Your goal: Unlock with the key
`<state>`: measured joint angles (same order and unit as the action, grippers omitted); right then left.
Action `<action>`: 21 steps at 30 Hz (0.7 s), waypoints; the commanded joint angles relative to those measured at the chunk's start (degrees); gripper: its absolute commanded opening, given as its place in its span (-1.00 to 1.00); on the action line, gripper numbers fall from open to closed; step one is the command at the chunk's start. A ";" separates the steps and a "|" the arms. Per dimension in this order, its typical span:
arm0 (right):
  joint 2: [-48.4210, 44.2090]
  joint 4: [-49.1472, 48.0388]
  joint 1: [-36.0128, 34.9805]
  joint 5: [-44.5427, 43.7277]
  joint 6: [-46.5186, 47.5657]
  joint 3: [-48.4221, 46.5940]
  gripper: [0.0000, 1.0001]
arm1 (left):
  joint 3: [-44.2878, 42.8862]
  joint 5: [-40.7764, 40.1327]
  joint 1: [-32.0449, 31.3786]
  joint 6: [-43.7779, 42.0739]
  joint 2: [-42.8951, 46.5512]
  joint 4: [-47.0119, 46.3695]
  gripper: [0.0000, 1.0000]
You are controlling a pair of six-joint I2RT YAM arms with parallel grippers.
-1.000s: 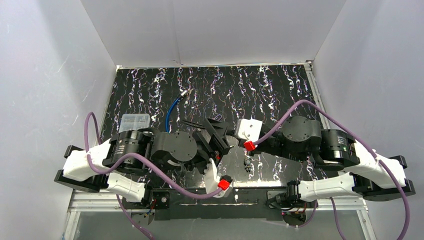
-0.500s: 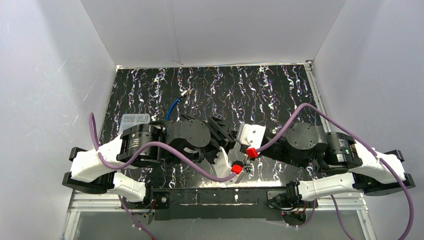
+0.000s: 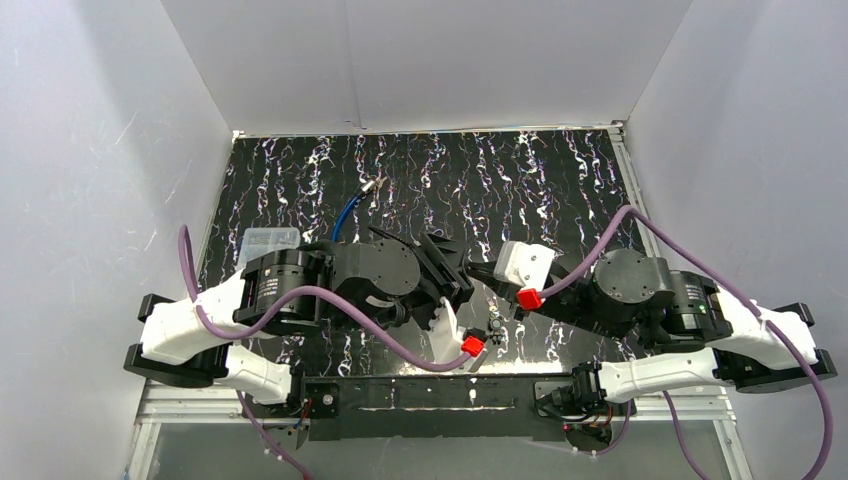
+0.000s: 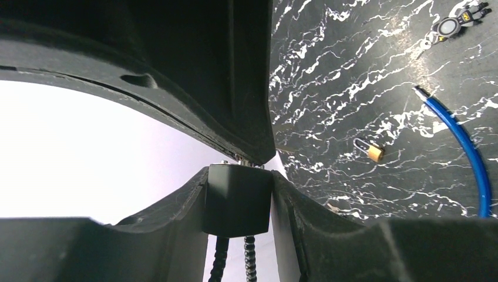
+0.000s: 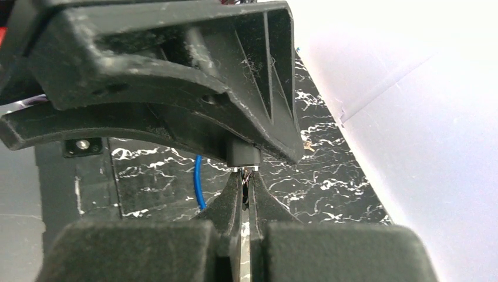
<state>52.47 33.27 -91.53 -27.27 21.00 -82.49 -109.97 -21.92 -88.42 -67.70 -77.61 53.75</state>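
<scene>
My left gripper [image 4: 238, 176] is shut on a black block-shaped lock [image 4: 236, 202], and two black ribbed cables hang from the lock. In the top view, the left gripper [image 3: 452, 272] and right gripper [image 3: 478, 272] meet tip to tip above the middle of the mat. My right gripper [image 5: 247, 176] is shut, with its tips pressed against the end of the lock [image 5: 242, 154]. A small thin thing pinched between those tips looks like the key, but it is mostly hidden.
A small brass padlock [image 4: 369, 151] and a blue cable [image 4: 464, 141] lie on the black marbled mat [image 3: 560, 180]. A small black fob [image 3: 494, 325] lies near the front, and a clear box [image 3: 268, 240] sits at the left. White walls surround the mat.
My left arm has swung right and its jaws have closed on the black lock. The right arm has shifted slightly right, still shut, with its tips at the lock.
</scene>
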 commanded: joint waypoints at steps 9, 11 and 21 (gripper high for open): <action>-4.08 -8.48 -0.54 8.07 -10.98 2.67 -0.97 | 8.41 3.03 -3.34 -13.65 6.71 -13.48 -1.00; -4.30 -8.56 -0.50 8.96 -12.22 3.21 -0.97 | 10.45 3.88 -3.92 -16.26 7.77 -15.40 -1.00; -6.07 -7.93 2.36 18.35 -19.10 5.58 -0.97 | 18.03 5.37 -5.09 -27.84 12.10 -22.25 -1.00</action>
<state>46.86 28.53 -90.21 -16.95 8.56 -76.96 -93.54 -18.52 -92.92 -87.32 -67.82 38.70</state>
